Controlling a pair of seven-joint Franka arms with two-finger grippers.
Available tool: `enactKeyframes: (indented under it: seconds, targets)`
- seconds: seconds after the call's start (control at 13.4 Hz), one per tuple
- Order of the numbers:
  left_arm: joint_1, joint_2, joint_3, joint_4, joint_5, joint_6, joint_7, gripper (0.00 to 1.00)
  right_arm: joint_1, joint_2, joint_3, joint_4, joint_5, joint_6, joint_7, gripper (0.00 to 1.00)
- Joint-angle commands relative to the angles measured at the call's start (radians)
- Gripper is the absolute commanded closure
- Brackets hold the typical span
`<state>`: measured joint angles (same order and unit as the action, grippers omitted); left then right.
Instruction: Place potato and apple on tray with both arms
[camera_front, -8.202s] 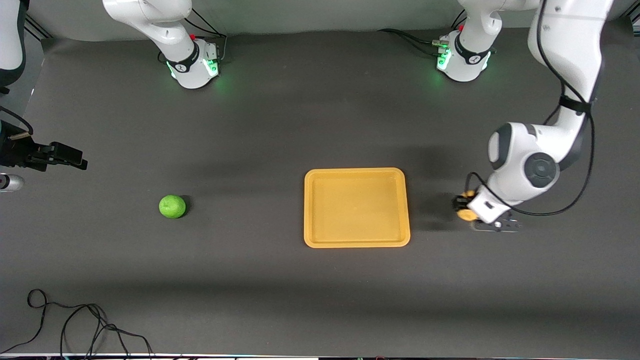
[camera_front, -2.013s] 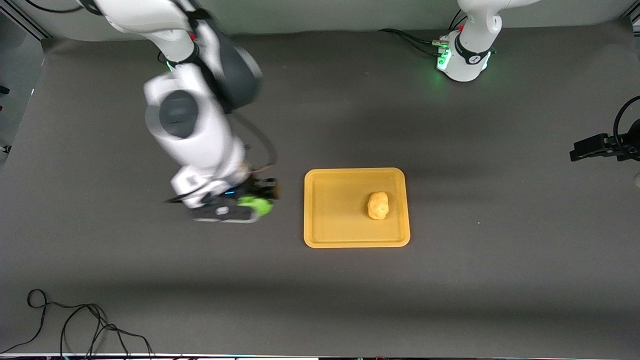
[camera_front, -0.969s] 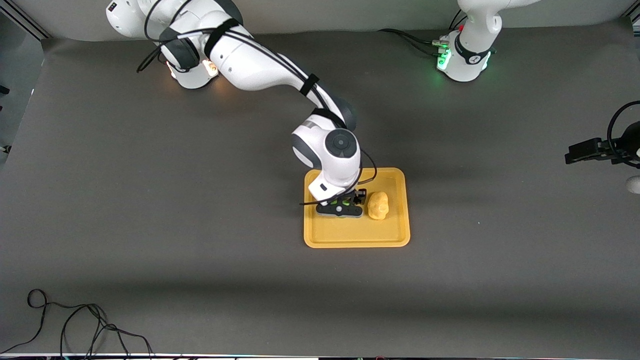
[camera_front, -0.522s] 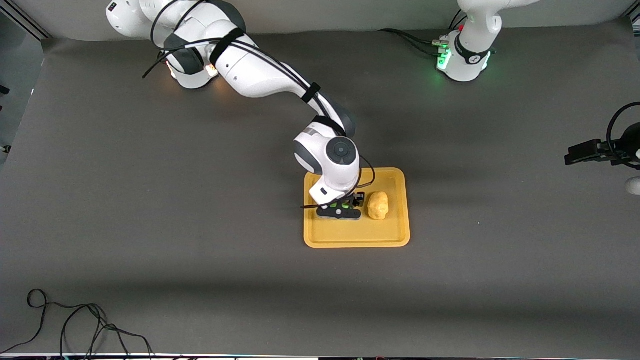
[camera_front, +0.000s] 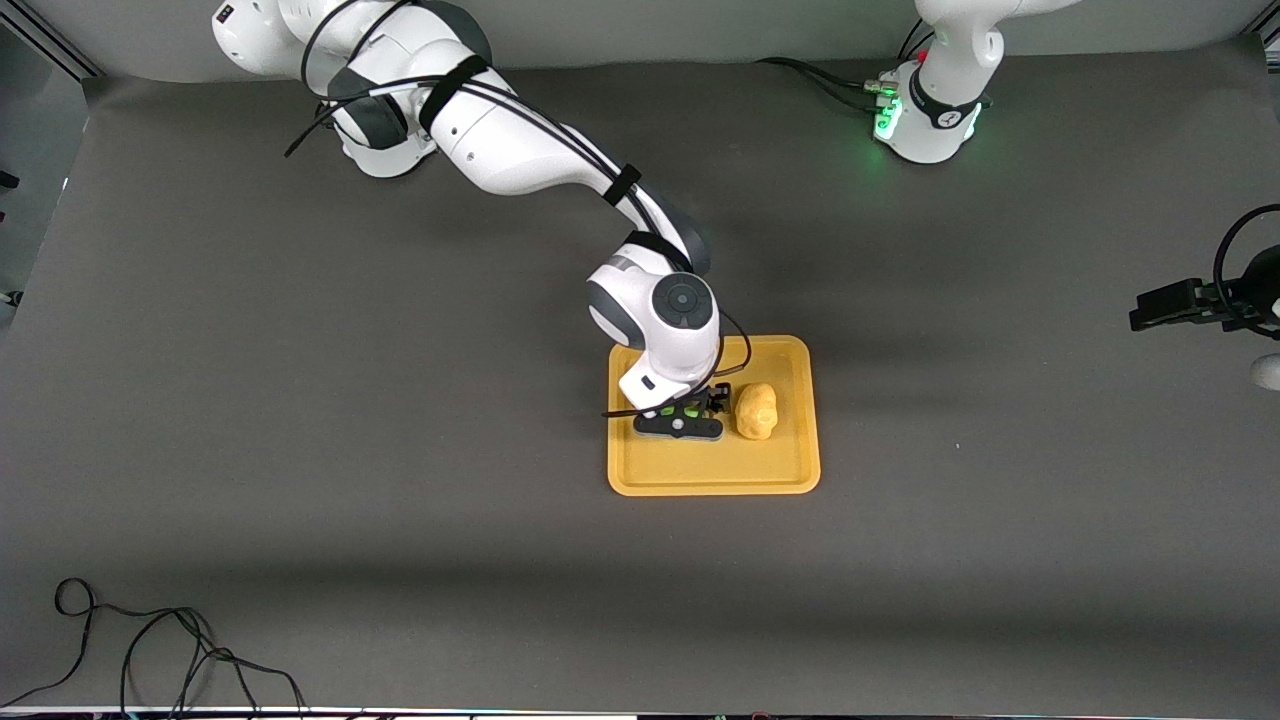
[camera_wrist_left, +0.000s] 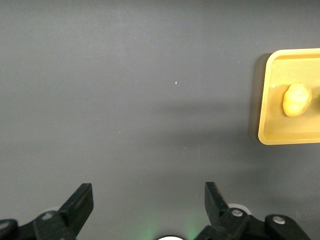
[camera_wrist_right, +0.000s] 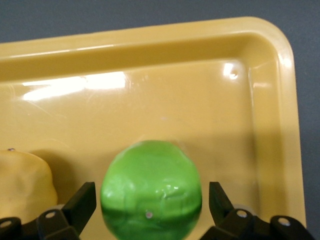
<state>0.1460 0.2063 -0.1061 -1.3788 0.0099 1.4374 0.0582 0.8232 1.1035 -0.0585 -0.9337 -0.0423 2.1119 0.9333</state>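
The orange-yellow tray (camera_front: 715, 472) lies mid-table. The knobbly yellow-tan potato (camera_front: 756, 411) rests on it, toward the left arm's end. My right gripper (camera_front: 690, 416) is low over the tray beside the potato. In the right wrist view the green apple (camera_wrist_right: 151, 187) sits on the tray (camera_wrist_right: 150, 47) between the open fingers (camera_wrist_right: 82, 202), with a gap on each side, and the potato (camera_wrist_right: 22, 185) is close by. In the front view the apple is mostly hidden under the gripper. My left gripper (camera_front: 1140, 318) is open and empty at the left arm's end of the table, waiting. Its wrist view shows its gripper (camera_wrist_left: 149, 200), the tray (camera_wrist_left: 264, 100) and the potato (camera_wrist_left: 296, 99).
A loose black cable (camera_front: 150, 650) lies on the table near the front camera at the right arm's end. The two arm bases (camera_front: 925, 120) stand along the edge farthest from the front camera. The dark mat surrounds the tray.
The potato went from the left gripper onto the tray and the left arm drew back. The right arm brought the apple to the tray. In the last half second hardly anything moved.
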Motion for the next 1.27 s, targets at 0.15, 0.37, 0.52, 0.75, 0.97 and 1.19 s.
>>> enactKeyframes:
  seconds: [0.15,0.37,0.52,0.75,0.97,1.19]
  targets:
    - [-0.005,-0.008,0.000,0.000,0.013,0.009,0.011,0.01,-0.016,-0.204,-0.004,0.019,-0.018,-0.231,0.006,0.00]
    - [-0.005,-0.008,0.000,0.000,0.028,0.012,0.012,0.01,-0.041,-0.376,-0.032,-0.029,-0.015,-0.399,-0.045,0.00]
    - [-0.005,-0.008,0.000,0.000,0.031,0.012,0.012,0.01,-0.081,-0.526,-0.047,-0.153,-0.014,-0.441,-0.132,0.00]
    - [-0.003,-0.007,0.000,0.000,0.033,0.031,0.012,0.01,-0.180,-0.774,-0.055,-0.403,-0.004,-0.440,-0.314,0.00]
    - [-0.003,-0.008,0.002,0.003,0.033,0.032,-0.004,0.00,-0.320,-0.950,-0.057,-0.558,0.004,-0.443,-0.546,0.00]
    - [-0.003,-0.007,0.002,0.003,0.048,0.037,0.009,0.00,-0.479,-1.068,-0.043,-0.674,0.016,-0.438,-0.744,0.00]
